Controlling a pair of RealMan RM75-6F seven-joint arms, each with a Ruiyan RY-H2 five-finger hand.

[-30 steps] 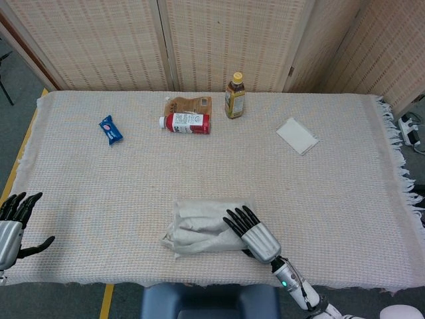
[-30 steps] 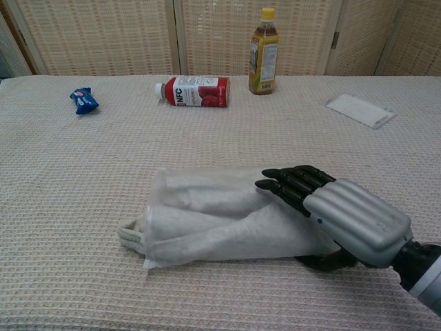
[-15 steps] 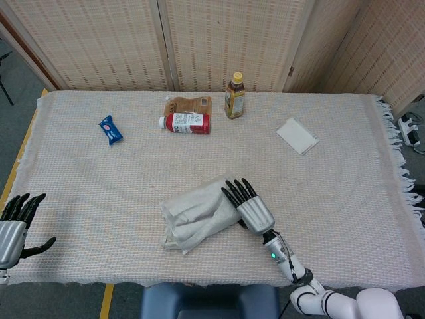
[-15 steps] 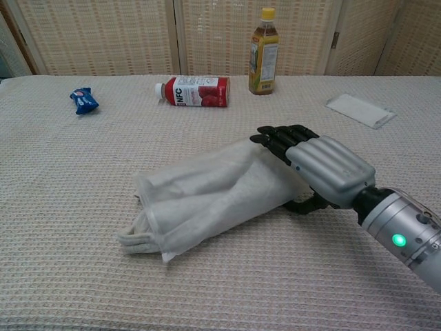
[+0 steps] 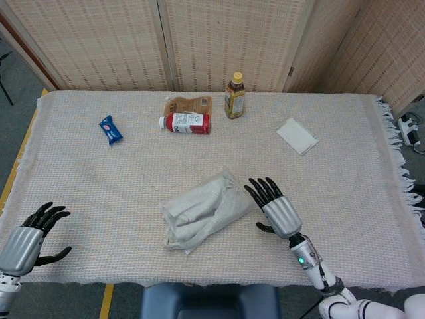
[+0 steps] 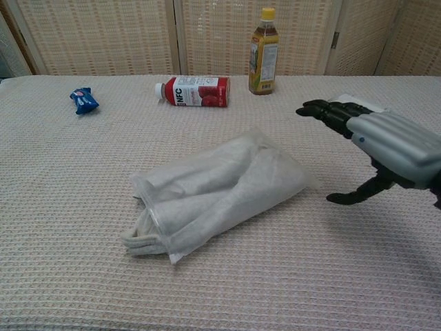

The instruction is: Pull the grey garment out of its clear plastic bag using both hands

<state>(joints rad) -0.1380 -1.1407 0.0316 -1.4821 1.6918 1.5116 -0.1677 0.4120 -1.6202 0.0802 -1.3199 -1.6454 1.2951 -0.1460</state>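
The grey garment (image 5: 174,235) (image 6: 141,236) lies folded inside its clear plastic bag (image 5: 204,209) (image 6: 224,184) near the table's front middle, tilted, with a bit of cloth poking out of the bag's lower left mouth. My right hand (image 5: 277,209) (image 6: 383,141) hovers just right of the bag, apart from it, fingers spread and holding nothing. At the table's front left corner, my left hand (image 5: 30,236) is also spread and holds nothing; the chest view does not show it.
At the back stand a yellow-capped drink bottle (image 5: 234,96) (image 6: 264,51), a red-labelled bottle on its side (image 5: 186,123) (image 6: 194,91) and a brown pouch (image 5: 188,105). A blue snack packet (image 5: 111,129) (image 6: 83,101) lies back left, a flat white packet (image 5: 297,135) (image 6: 360,110) back right.
My right hand let go of the bag and moved off to its right. The bag was turned and shifted slightly back. My left hand moved a little to the right at the front left.
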